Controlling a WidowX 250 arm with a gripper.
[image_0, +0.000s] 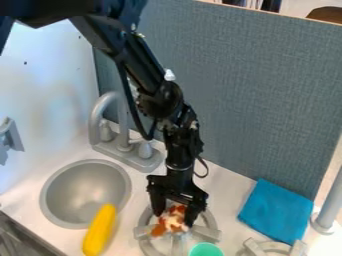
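Black pincer (176, 214), lowered over a grey burner (211, 233): jaws apart. One red, orange and white object (175, 220), between the jaws, above the burner. Nearby, one green round item (206, 250); a yellow elongated piece (99, 231) lies at the sink's rim (44, 202); a folded blue cloth (276, 211) lies beyond the burner, near the grey partition (267, 90).

We are looking at a toy kitchen: beside the faucet (121, 131) sit a round sink (59, 186) and, to its right (rather snugly), a stove burner (212, 233).
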